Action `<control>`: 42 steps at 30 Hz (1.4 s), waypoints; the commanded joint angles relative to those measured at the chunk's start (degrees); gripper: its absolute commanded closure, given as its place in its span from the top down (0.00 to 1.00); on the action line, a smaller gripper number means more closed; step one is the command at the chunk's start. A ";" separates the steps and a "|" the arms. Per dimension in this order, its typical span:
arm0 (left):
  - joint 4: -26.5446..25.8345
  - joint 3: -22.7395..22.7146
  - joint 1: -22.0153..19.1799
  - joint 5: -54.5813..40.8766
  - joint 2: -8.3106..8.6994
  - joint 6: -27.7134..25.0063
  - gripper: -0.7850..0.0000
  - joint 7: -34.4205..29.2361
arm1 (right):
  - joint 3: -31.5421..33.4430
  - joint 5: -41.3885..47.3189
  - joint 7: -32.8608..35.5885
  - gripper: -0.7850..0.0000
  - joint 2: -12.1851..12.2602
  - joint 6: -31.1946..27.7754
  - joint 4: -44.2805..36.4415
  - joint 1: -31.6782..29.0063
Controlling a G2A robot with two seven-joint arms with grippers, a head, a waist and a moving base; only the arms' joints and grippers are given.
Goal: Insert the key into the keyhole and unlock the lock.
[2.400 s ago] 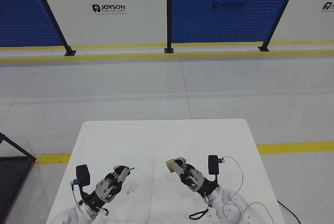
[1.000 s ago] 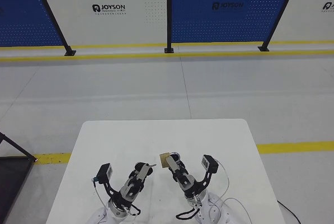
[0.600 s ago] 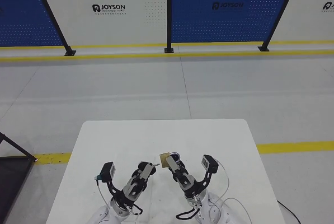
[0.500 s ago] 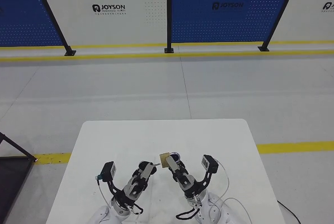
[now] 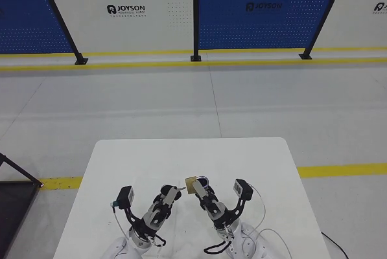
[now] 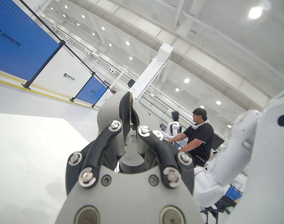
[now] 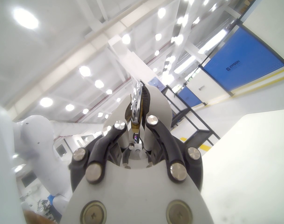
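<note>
You had print on the fence panels behind the table. In the top view, the white panel [image 5: 125, 26] carried a dark logo and one word near its top edge. The blue panel [image 5: 264, 26] beside it had the same mark, whole, close to the top. The corner panel [image 5: 384, 19] had it too. From the left wrist, the mark sat on a large blue panel [image 6: 16, 47], a white board [image 6: 69, 80] and a small blue panel [image 6: 93, 92]. From the right wrist, it stood sideways on a tilted blue panel [image 7: 244, 66].
</note>
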 commanded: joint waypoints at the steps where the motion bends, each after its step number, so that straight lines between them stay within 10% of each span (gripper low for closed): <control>1: -0.05 0.06 -0.03 -0.06 -0.03 0.00 0.00 -0.26 | 0.00 0.00 0.00 0.00 0.00 0.00 0.00 0.00; 38: 0.11 0.57 -0.53 0.32 -0.74 1.47 0.00 -0.96 | 0.78 0.01 4.11 0.00 -0.23 2.64 -2.53 -1.46; 39: 0.12 0.63 -0.54 0.23 -0.76 1.43 0.02 -0.99 | 0.83 -0.14 4.12 0.00 -0.26 2.69 -2.52 -1.48; 42: 0.17 0.65 -0.57 0.12 -0.80 1.44 0.51 -1.09 | 1.01 -0.28 4.00 0.00 -0.34 2.64 -2.55 -1.64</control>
